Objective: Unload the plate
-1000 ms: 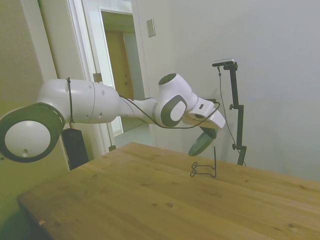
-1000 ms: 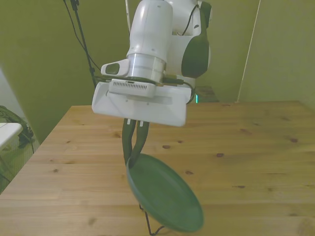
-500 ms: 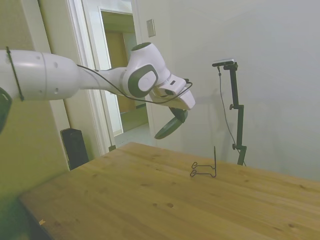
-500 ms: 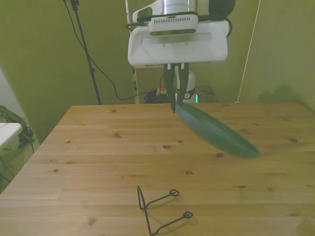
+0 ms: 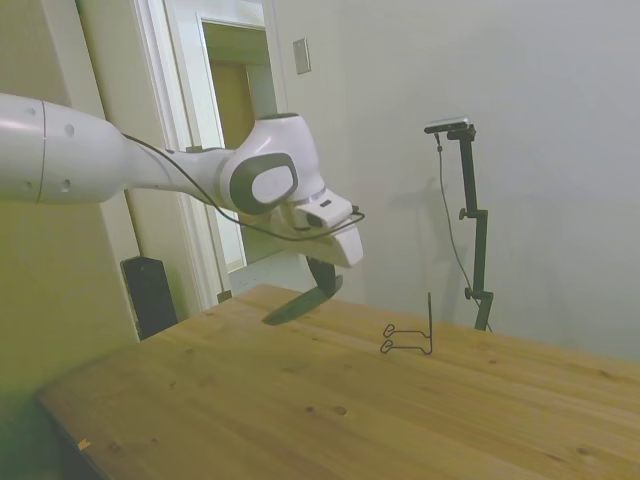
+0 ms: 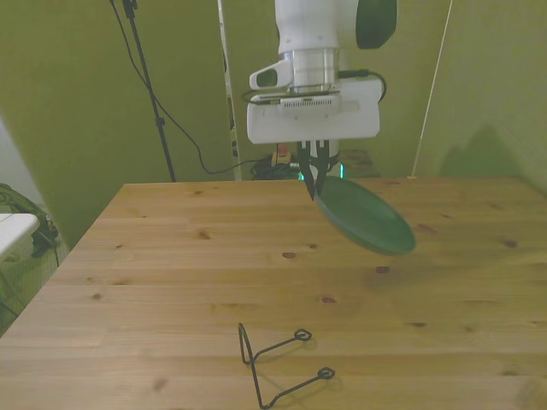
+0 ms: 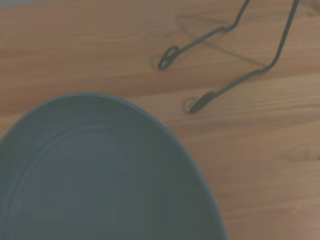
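One dull green plate (image 6: 363,224) is in the air above the wooden bench (image 6: 171,282), clamped at its rim by the hand (image 6: 317,178), whose two dark fingers (image 6: 313,166) are pinched together on the edge. Plate hangs tilted, its held edge high and its free edge sloping down toward the front view's right; it does not touch the bench. Side view: plate (image 5: 297,303) seen nearly edge-on, low over the bench's far part, below the hand (image 5: 322,277) and the white arm (image 5: 150,175).

Black wire stand (image 6: 278,367) sits on the bench near the front edge in the front view, well apart from the plate and carrying nothing. Side view shows the stand (image 5: 410,335) with one thin upright prong and two looped feet flat on the wood.

Wrist view: plate (image 7: 95,180) fills the near field, blurred, with the stand (image 7: 230,55) and bench (image 7: 280,165) beyond it.
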